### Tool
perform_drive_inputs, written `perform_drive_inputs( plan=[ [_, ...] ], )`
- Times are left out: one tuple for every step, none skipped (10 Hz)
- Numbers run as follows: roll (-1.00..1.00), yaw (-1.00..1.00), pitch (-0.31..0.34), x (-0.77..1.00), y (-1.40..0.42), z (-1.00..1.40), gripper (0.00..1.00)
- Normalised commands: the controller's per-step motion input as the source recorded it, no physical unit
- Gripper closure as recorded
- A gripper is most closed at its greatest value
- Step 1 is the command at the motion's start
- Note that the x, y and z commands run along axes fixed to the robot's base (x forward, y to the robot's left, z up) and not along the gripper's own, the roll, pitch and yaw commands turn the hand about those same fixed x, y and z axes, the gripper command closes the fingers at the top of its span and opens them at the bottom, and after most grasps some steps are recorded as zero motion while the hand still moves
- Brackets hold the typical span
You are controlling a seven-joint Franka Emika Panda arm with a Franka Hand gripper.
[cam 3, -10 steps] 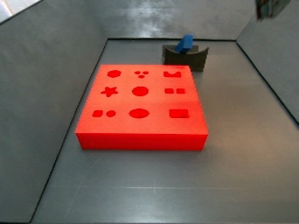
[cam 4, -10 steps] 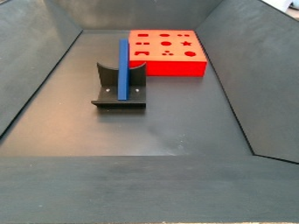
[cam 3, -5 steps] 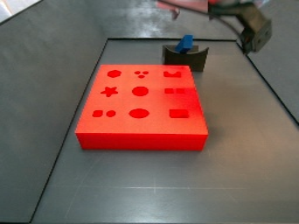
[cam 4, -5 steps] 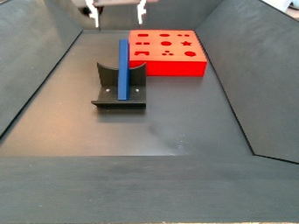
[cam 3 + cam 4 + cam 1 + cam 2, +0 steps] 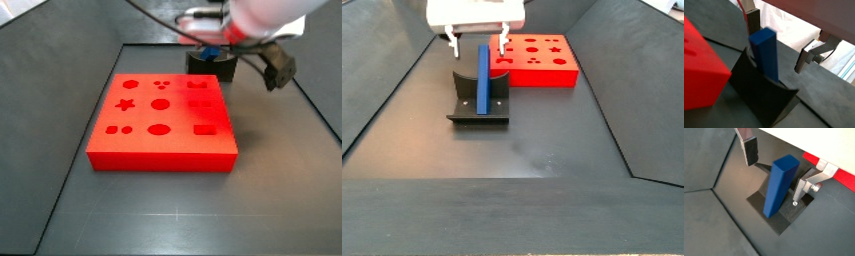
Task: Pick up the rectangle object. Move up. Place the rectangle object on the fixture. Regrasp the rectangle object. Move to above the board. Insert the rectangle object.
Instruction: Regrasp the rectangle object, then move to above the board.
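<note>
side views opposed; wrist views close

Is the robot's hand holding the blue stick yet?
No, nothing is held. The open gripper hangs with a finger on each side of the small blue rectangular block, not touching it. The block leans in the dark fixture.

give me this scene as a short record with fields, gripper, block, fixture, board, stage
gripper: open, above the fixture, fingers on either side of the block's upper end, not touching it
rectangle object: blue block leaning in the fixture, upper end free
fixture: dark stand on the floor beside the board
board: red slab with shaped cutouts, nothing inserted in view
stage: block placed on the fixture, regrasp not yet made
</note>
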Motion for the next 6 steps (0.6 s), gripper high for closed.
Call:
perform_drive_inputs(
  plan=[
    [0.07,-0.01,-0.01,0.09,0.0,-0.6,0.0],
    [0.07,0.0,-0.008,0.08,0.0,-0.41,0.0],
    [0.07,0.01,-0.011,0.07,0.0,-0.26,0.0],
    [0.0,0.0,0.0,0.0,0.0,0.0,1.0],
    [0.19,-0.11,0.064,0.09,-0.03,1.0,1.0],
    [0.18,-0.11,0.065,0.09,-0.03,1.0,1.0]
  ],
)
